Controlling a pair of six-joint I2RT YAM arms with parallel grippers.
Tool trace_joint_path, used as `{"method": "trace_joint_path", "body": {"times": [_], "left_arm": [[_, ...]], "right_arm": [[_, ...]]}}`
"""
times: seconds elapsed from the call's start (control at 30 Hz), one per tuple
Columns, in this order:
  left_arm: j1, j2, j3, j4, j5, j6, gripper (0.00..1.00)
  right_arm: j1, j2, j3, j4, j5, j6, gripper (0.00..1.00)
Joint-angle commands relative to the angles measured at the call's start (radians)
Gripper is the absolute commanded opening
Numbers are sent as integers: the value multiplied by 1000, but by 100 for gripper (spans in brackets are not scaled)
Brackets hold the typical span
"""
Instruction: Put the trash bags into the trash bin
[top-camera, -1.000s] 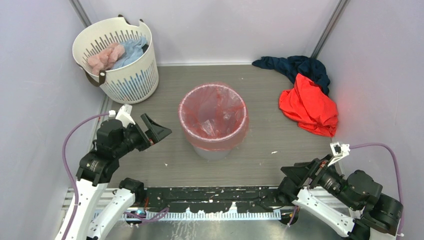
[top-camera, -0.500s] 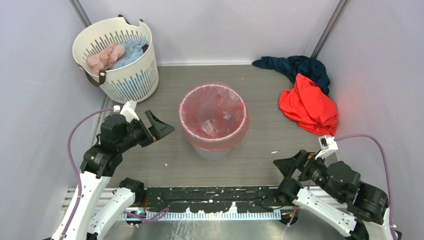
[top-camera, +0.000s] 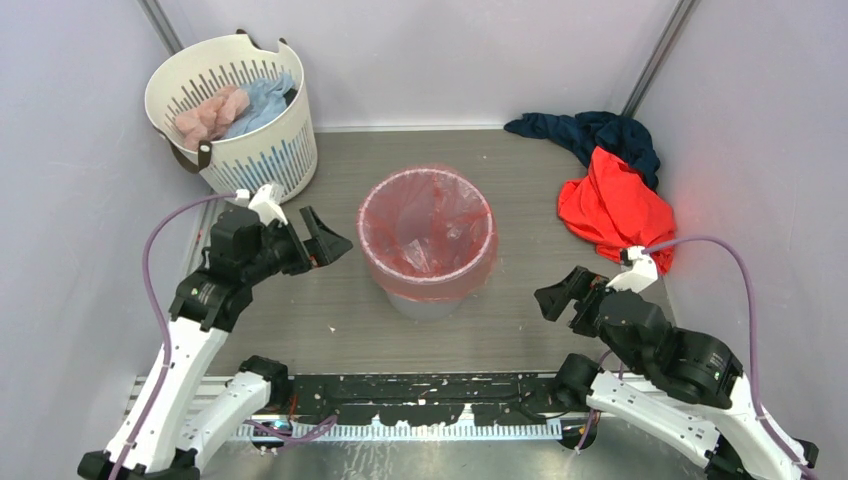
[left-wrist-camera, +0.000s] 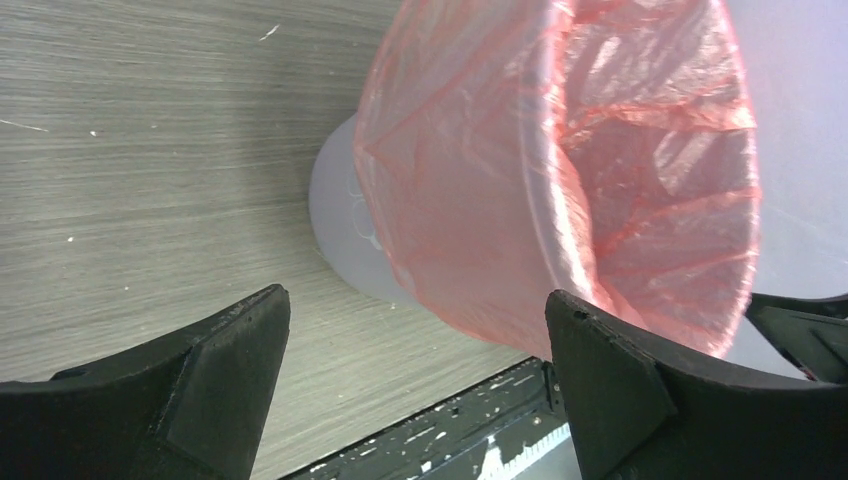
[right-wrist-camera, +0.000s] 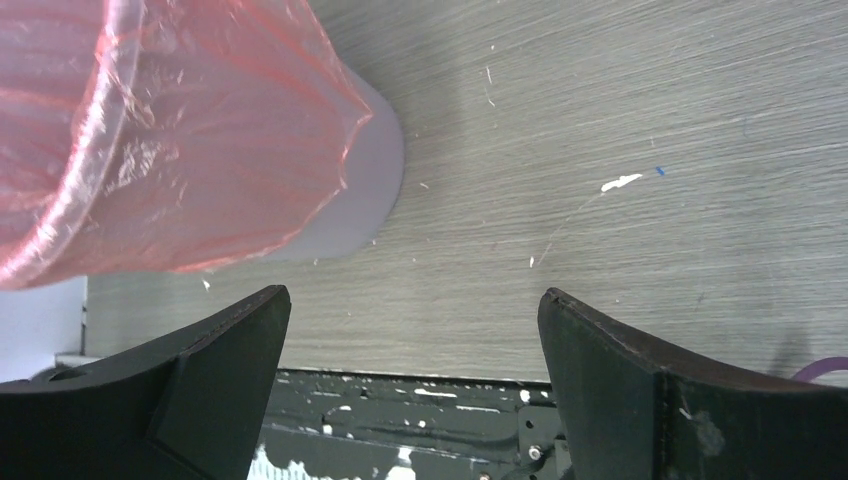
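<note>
Two black end effectors stand with their jaws spread as wide as they go, holding nothing, one to each side of the trash bin (top-camera: 425, 303). The left end effector (top-camera: 315, 248) hovers just beside the bin's left rim without touching it. The right end effector (top-camera: 568, 298) sits lower, off the bin's near right side, with bare worktop (top-camera: 520, 190) between them. Each finger is a matte, wedge-shaped black block tapering to a blunt tip. The trash bag (top-camera: 427, 232) is already in the bin: a thin, translucent red-pink film lining the inside, crinkled into sharp glossy creases. Its mouth is folded out over the round rim and hangs loosely down most of the outer wall. Below the film's ragged edge the bin's smooth, pale grey plastic shows as a tapered band at the base. From the wrist cameras the film looks slack and puckered over the rim rather than stretched tight. The worktop is a grey wood-grain surface with fine streaks and a few white flecks. At the far left corner stands a white laundry basket (top-camera: 255, 160), round, with vertical slots in its wall and dark handles. It holds a nubbly pink cloth (top-camera: 205, 113) and a soft blue cloth (top-camera: 262, 100). At the far right an opaque red-orange garment (top-camera: 615, 215) lies bunched in folds, overlapping a crumpled navy garment (top-camera: 590, 130) behind it.
</note>
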Motion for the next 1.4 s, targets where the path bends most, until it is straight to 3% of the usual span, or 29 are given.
{"method": "trace_joint_path", "body": {"times": [0.0, 0.17, 0.33, 0.5, 0.67, 1.0, 1.37], "left_arm": [[-3, 49, 35, 73, -41, 94, 100], [-3, 109, 73, 54, -65, 140, 100], [-1, 79, 75, 6, -142, 151, 100], [0, 45, 35, -13, -157, 130, 100], [0, 41, -36, 27, -97, 109, 100], [0, 92, -46, 26, -112, 141, 100], [0, 88, -27, -32, -124, 152, 100]], "right_arm": [[6, 8, -18, 115, 109, 93, 97], [6, 166, -43, 241, 195, 72, 82], [-14, 400, -28, 370, 217, 49, 57], [-166, 509, -56, 477, 75, 25, 45], [-272, 499, -144, 587, -43, 12, 44], [-292, 438, -260, 643, -105, 43, 44], [-308, 622, -286, 923, -316, -12, 46]]}}
